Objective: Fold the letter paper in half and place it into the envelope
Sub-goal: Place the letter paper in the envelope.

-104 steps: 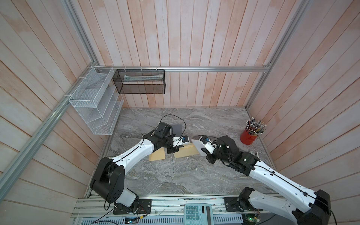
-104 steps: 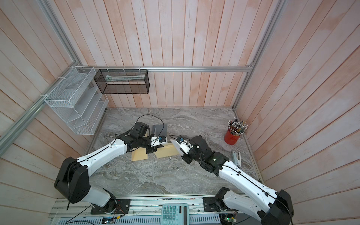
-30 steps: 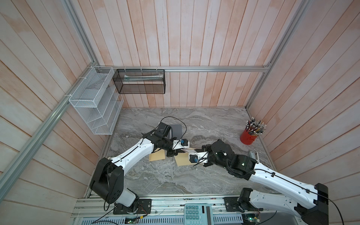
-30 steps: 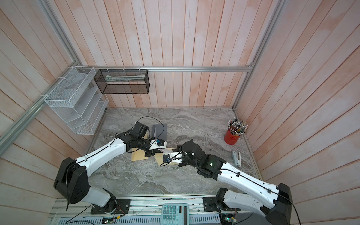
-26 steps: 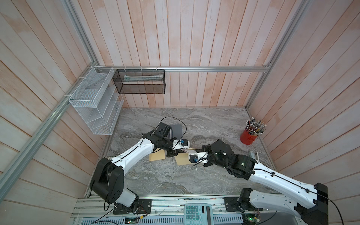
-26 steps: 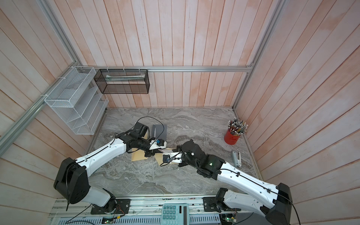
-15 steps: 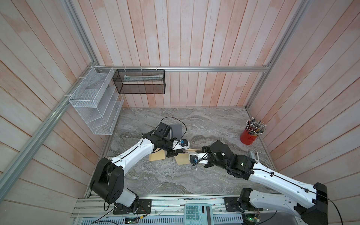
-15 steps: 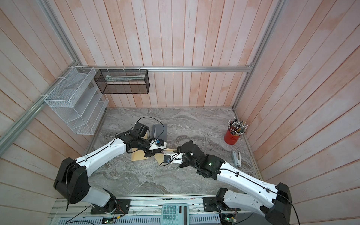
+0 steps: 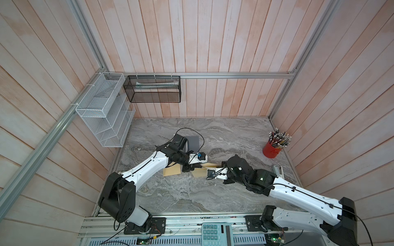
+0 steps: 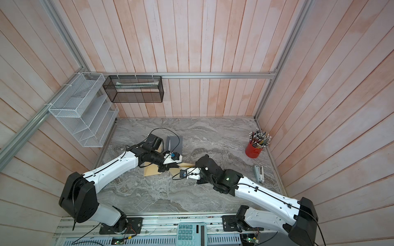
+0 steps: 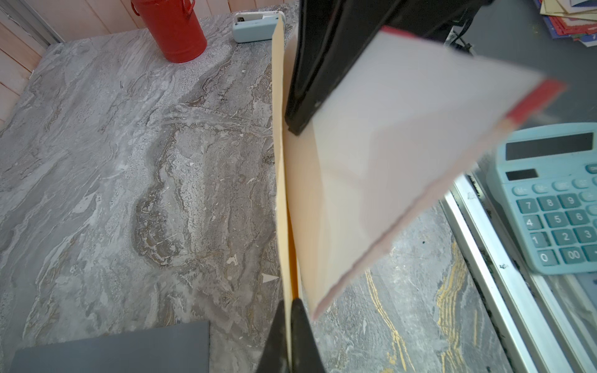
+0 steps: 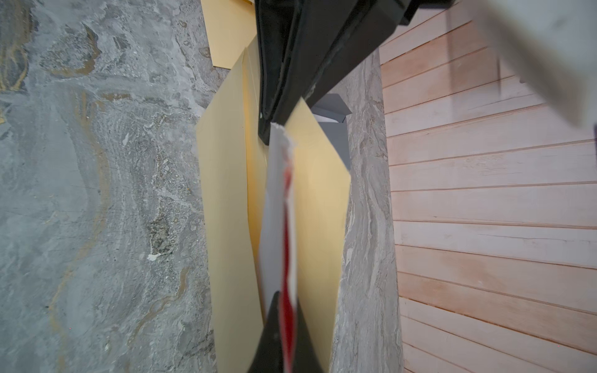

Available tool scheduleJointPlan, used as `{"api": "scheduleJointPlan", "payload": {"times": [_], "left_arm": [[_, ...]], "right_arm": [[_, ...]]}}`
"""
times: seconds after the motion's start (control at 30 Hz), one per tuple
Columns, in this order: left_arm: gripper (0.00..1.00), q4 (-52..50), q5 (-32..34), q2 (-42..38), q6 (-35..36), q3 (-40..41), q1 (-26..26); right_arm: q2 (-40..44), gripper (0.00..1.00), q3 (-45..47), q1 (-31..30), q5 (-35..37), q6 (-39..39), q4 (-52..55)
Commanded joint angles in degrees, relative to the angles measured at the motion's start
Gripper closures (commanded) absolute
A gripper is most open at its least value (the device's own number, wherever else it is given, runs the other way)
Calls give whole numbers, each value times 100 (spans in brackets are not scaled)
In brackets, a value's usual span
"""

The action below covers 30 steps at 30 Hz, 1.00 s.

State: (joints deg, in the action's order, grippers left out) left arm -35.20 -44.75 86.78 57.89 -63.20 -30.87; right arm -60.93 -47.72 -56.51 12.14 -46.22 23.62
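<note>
now the right gripper is clamped on the folded letter paper, a red-edged sheet aimed at the gap between the tan panels of the envelope. the left gripper is pinched on one panel, holding the mouth apart over the marble table. compared with a few seconds back, the right arm has swung in low to face the opening. over the last second it has barely shifted. folding looks done and insertion is the step in hand. whether the paper's corner is past the lip i cannot tell.
</note>
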Motion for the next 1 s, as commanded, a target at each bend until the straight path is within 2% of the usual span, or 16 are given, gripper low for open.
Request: {"api": "scheduleJointPlan", "payload": {"times": [0.0, 0.17, 0.27, 0.8, 0.97], "left_arm": [[100, -109, -184, 62, 69, -155, -6], [100, -101, -181, 65, 71, -140, -6], [100, -101, -181, 75, 64, -132, -6], [100, -136, -177, 155, 52, -157, -6], [100, -142, -190, 177, 47, -159, -6]], "right_arm": [[-59, 99, 5, 36, 135, 350, 127], [-29, 77, 27, 44, 122, 587, -10], [34, 73, 34, 43, 55, 699, 10], [546, 66, 24, 44, -179, 916, 271], [524, 67, -4, 44, -222, 957, 296]]}}
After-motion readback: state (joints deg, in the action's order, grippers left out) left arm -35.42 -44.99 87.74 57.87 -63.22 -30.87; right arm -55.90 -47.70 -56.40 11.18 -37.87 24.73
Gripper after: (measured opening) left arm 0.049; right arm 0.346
